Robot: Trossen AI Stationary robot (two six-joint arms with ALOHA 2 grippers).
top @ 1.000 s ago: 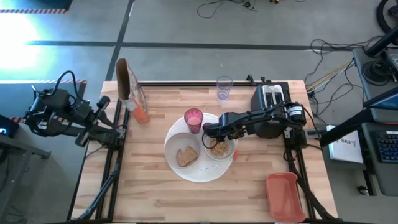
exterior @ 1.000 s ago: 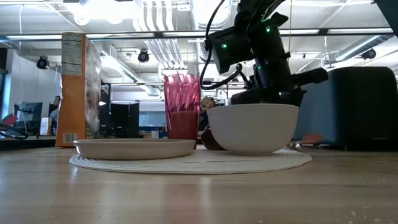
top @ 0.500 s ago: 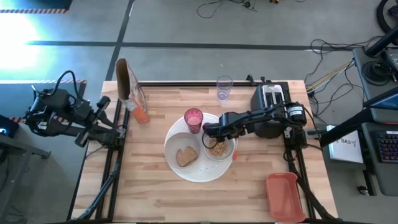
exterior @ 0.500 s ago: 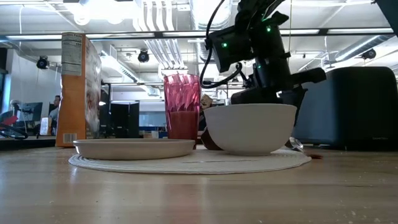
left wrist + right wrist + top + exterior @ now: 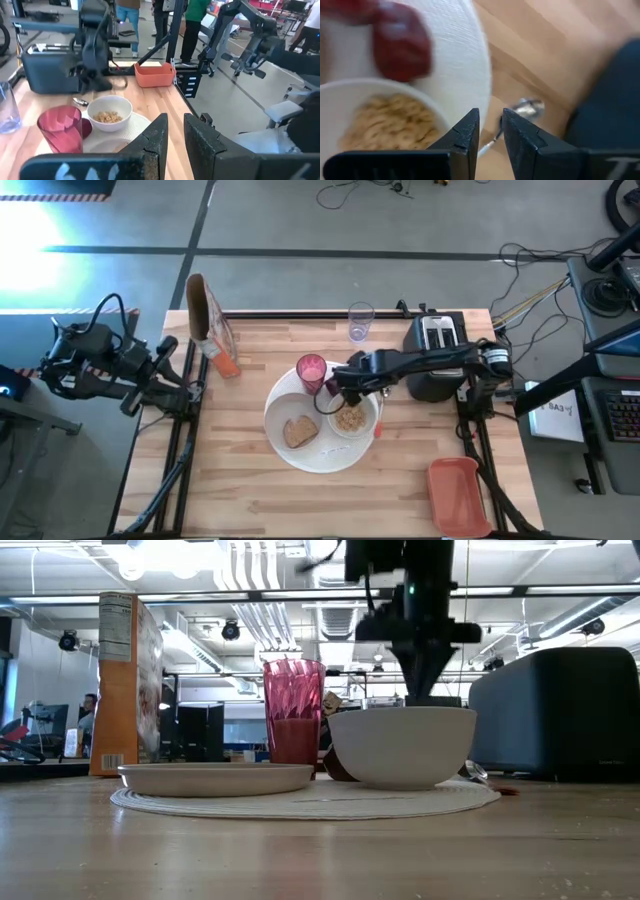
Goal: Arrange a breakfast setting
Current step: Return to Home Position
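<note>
Right gripper (image 5: 347, 383) hovers over a laid breakfast setting, near the spoon and white bowl (image 5: 406, 748).
Its fingers (image 5: 469, 126) stand almost together, holding nothing; the bowl, filled with cereal (image 5: 350, 420), sits on the large round white plate (image 5: 330, 460) beside toast (image 5: 300, 430); small red fruit (image 5: 402, 47) lies against the bowl; the spoon (image 5: 522, 106) rests on the table (image 5: 250, 490) just off the plate's edge; left gripper (image 5: 172, 122) waits beyond the table's left side, likewise nearly closed and empty.
</note>
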